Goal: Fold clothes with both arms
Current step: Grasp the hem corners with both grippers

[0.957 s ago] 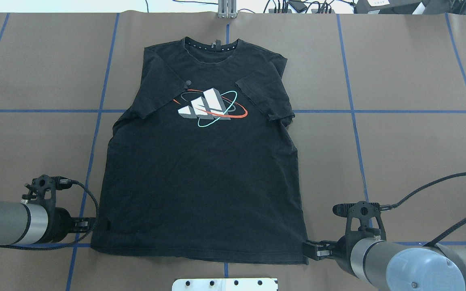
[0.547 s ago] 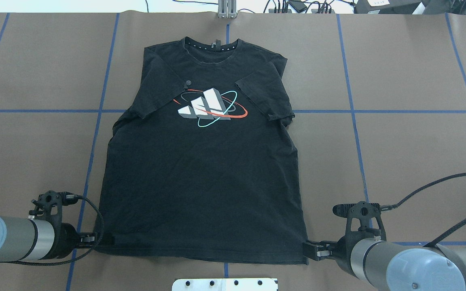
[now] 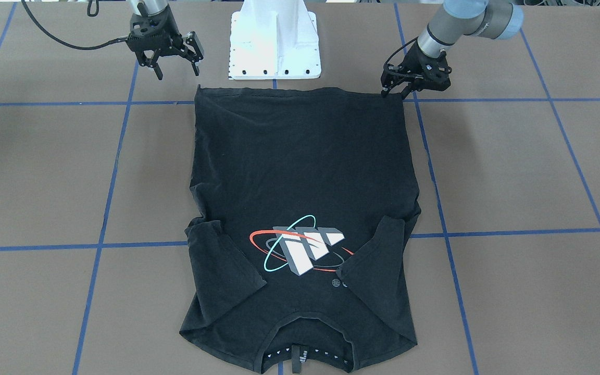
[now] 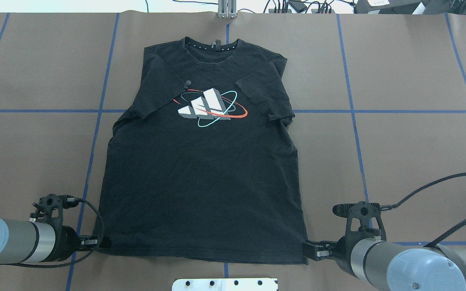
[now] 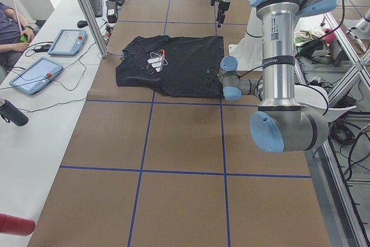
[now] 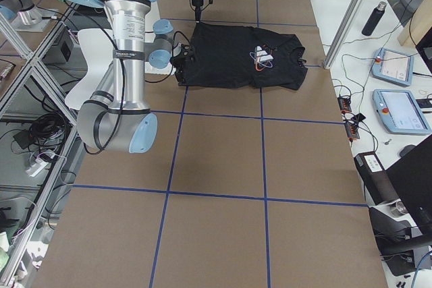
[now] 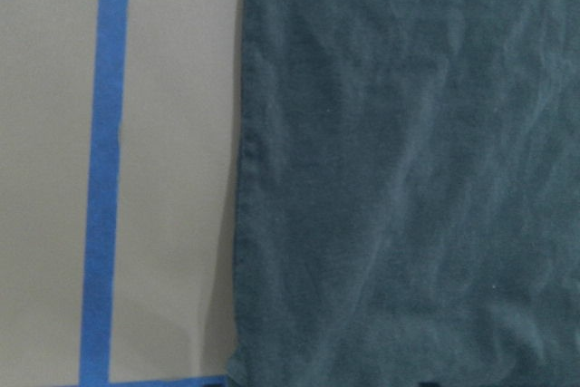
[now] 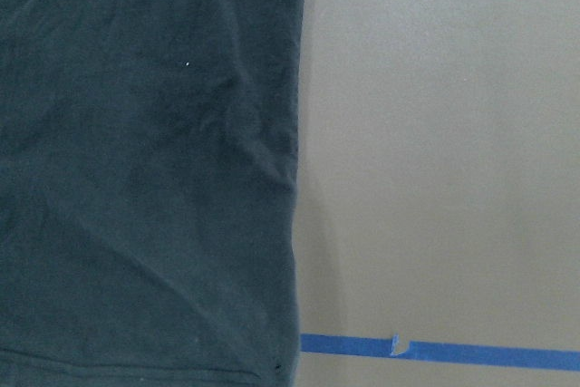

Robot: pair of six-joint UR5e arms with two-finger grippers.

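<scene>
1. The black short-sleeved T-shirt (image 4: 200,182) lies flat on the brown worktop (image 4: 399,161), logo side up. It sits about midway between the two arms.
2. The collar (image 4: 212,44) is on the side far from the robot. The hem (image 4: 200,258) is on the near side, just in front of the white pedestal base (image 3: 274,41).
3. The logo (image 4: 210,107) is on the chest: white-grey blocks ringed by a red-orange and a teal ellipse, fully exposed.
4. Both sleeves are folded inward over the chest. The left sleeve (image 4: 156,87) reaches to the logo's edge, and the right sleeve (image 4: 263,95) ends just beside it.
5. The left hand (image 3: 394,94) is at the hem corner on the robot's left. Its fingers point down with a clear gap between them. One black finger overlaps the cloth edge in the overhead view (image 4: 100,242). No cloth is pinched yet.
6. The right hand (image 3: 176,70) is spread wide, its fingers clearly apart. It holds nothing. In the overhead view (image 4: 310,248) it meets the hem corner on the robot's right.
7. The left wrist view shows a wrinkled side edge of the shirt (image 7: 408,178) with bare worktop beside it. The right wrist view shows the opposite edge and the hem seam (image 8: 145,178). No fingers are seen in either view.
8. Blue tape lines (image 4: 34,110) mark a grid on the worktop. The shirt covers two crossings.
</scene>
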